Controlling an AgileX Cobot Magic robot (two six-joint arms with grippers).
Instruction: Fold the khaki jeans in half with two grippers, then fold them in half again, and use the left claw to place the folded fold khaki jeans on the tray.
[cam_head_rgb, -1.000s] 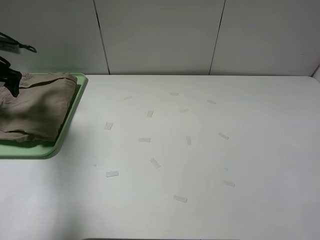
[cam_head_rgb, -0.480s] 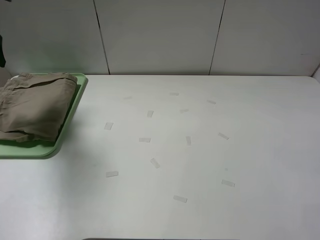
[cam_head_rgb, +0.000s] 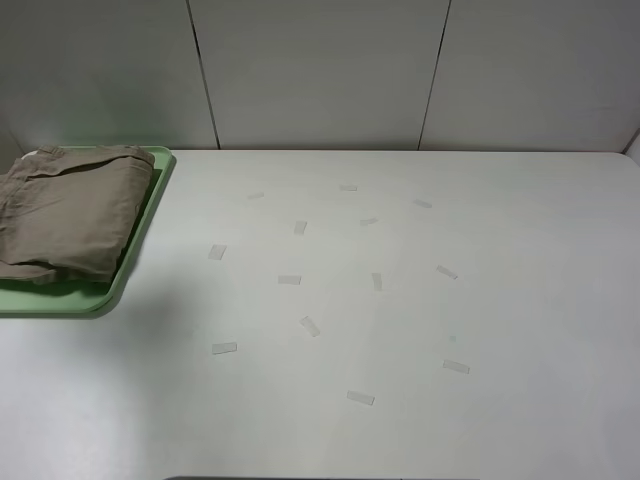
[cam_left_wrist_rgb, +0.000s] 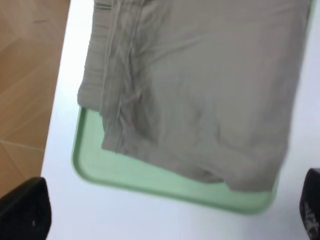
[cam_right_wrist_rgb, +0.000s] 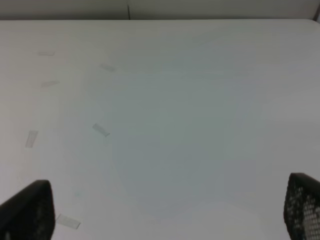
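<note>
The khaki jeans (cam_head_rgb: 70, 215) lie folded on the pale-green tray (cam_head_rgb: 60, 300) at the far left of the table. Neither arm shows in the exterior high view. In the left wrist view the jeans (cam_left_wrist_rgb: 200, 85) fill most of the tray (cam_left_wrist_rgb: 150, 180), and the left claw (cam_left_wrist_rgb: 167, 215) is open and empty, hanging above them with its black fingertips (cam_left_wrist_rgb: 25, 212) wide apart. The right gripper (cam_right_wrist_rgb: 165, 210) is open and empty above bare table, with its fingertips (cam_right_wrist_rgb: 27, 210) at the frame corners.
Several small pale tape strips (cam_head_rgb: 310, 325) are stuck across the white table (cam_head_rgb: 500, 280). Grey wall panels stand behind it. The table's left edge and wooden floor (cam_left_wrist_rgb: 25, 75) show beside the tray in the left wrist view.
The left arm, over the jeans a second ago, has drawn off to the left and out of the exterior view. The jeans stay on the tray.
</note>
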